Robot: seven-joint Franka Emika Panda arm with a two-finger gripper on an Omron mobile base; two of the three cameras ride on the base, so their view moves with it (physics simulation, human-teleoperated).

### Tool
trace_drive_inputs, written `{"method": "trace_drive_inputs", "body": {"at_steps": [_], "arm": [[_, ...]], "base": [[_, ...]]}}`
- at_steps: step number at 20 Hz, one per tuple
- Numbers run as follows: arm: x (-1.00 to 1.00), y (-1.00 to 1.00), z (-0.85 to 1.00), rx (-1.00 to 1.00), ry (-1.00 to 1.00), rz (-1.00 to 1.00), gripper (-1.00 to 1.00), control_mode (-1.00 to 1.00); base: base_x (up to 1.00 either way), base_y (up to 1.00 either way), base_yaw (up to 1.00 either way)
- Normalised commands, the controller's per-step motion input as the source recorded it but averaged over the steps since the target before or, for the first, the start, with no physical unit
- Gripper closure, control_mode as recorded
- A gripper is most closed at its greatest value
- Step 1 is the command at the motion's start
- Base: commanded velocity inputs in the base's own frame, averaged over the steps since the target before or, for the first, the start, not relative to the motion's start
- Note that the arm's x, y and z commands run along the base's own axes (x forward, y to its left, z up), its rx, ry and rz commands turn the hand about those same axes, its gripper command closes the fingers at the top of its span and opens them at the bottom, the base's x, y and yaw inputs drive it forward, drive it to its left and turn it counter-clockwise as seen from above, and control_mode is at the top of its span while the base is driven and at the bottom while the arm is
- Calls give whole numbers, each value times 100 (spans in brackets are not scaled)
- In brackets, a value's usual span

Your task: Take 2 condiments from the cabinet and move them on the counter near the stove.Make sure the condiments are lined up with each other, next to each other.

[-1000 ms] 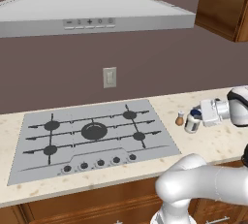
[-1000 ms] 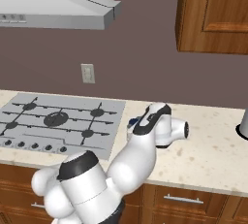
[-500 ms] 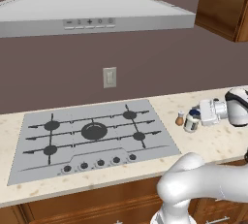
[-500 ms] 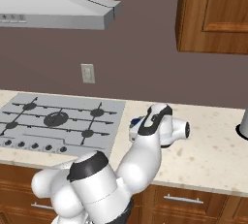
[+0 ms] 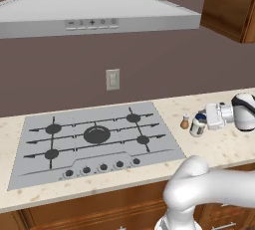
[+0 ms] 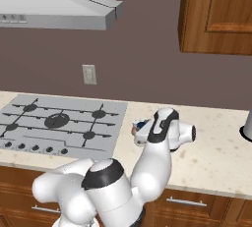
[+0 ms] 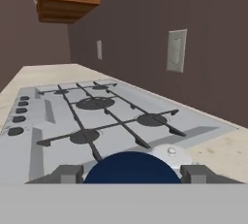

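Your hand (image 5: pixel 203 120) sits at the right of the left base view with its jaws either side of the blue-lidded jar (image 5: pixel 197 125); whether they press it or stand slack you cannot tell. The jar stands on the worktop (image 5: pixel 221 147) just beside the small brown shaker (image 5: pixel 185 121), right of the stove (image 5: pixel 94 137). Pull back crooked and a fingertip (image 7: pixel 67 173) could drag the jar or tip the shaker, spoiling the line.

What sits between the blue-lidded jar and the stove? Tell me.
The small tan shaker stands between the jar and the stove, on the bare counter, as the left base view shows. The gripper straddles the jar.
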Motion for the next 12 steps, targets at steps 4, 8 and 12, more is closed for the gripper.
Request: {"method": "trace_drive_inputs", "body": {"at_steps": [4, 8, 12], "arm": [[10, -1, -11, 0, 0, 0, 100, -100], [9, 0, -11, 0, 0, 0, 100, -100], [0, 0, -5, 0, 0, 0, 100, -100]], "base": [[0, 0, 0], [0, 0, 0], [0, 0, 0]]}}
